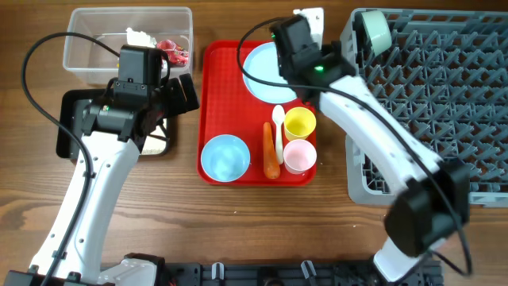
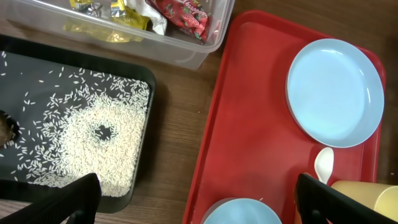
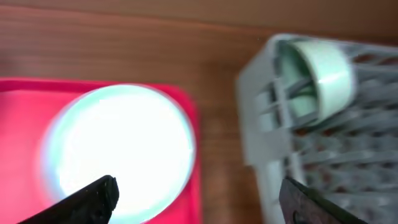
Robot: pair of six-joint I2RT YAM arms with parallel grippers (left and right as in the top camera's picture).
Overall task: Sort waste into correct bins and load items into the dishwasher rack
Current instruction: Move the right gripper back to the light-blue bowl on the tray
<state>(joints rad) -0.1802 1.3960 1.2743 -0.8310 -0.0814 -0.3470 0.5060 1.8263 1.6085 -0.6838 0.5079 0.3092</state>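
The clear tub (image 1: pixel 83 56) holds red and yellow wrappers (image 2: pixel 180 12) and white tissue (image 1: pixel 139 36). The black tray (image 2: pixel 146 87) holds rice (image 2: pixel 99 143) and a brown lump (image 2: pixel 6 130). On the red tray (image 1: pixel 214 95) are the plate (image 1: pixel 260 71), a blue bowl (image 1: pixel 225 156), carrot (image 1: pixel 271 155), spoon (image 1: pixel 279 123), yellow cup (image 1: pixel 300 123) and pink cup (image 1: pixel 299 156). Another bowl (image 1: pixel 375 30) lies on its side in the grey rack (image 1: pixel 444 103). My left gripper (image 2: pixel 199 202) is open and empty between the black and red trays. My right gripper (image 3: pixel 199 202) is open and empty above the plate (image 3: pixel 118 143) and the rack corner (image 3: pixel 267 143).
The red tray lies between the bins on the left and the rack on the right. The right arm reaches over the rack's left edge. The right wrist view is blurred. Bare wood shows in front of the trays.
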